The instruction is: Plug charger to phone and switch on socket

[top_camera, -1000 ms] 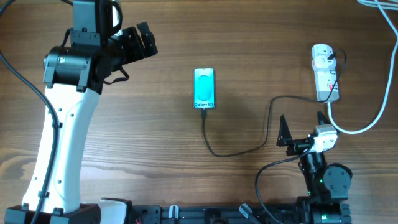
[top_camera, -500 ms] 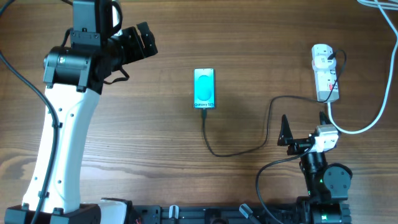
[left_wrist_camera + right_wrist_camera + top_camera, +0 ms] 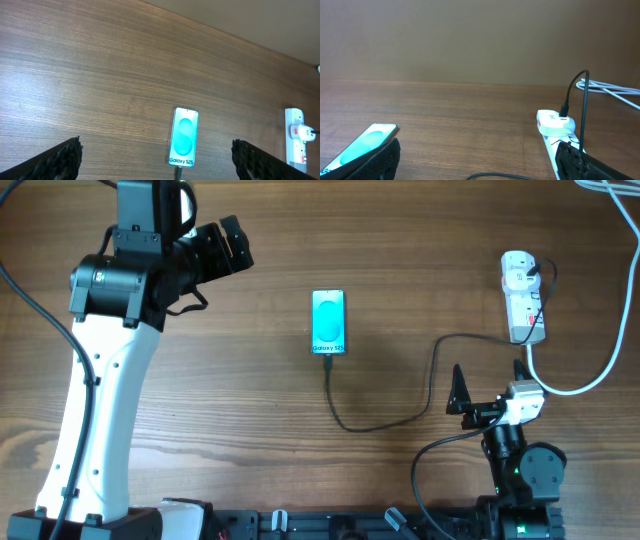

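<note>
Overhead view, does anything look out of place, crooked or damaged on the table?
Nothing stands out. The phone lies flat, screen lit. The charger cable meets its lower end and curves loosely toward the power strip at the right. No damage or spill shows.

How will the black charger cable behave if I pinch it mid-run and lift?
Probably floppy: the charger lies in loose curves, so it should sag either side of the pinch. Its end meets the phone, which looks thin and light, so lifting may drag it.
</note>
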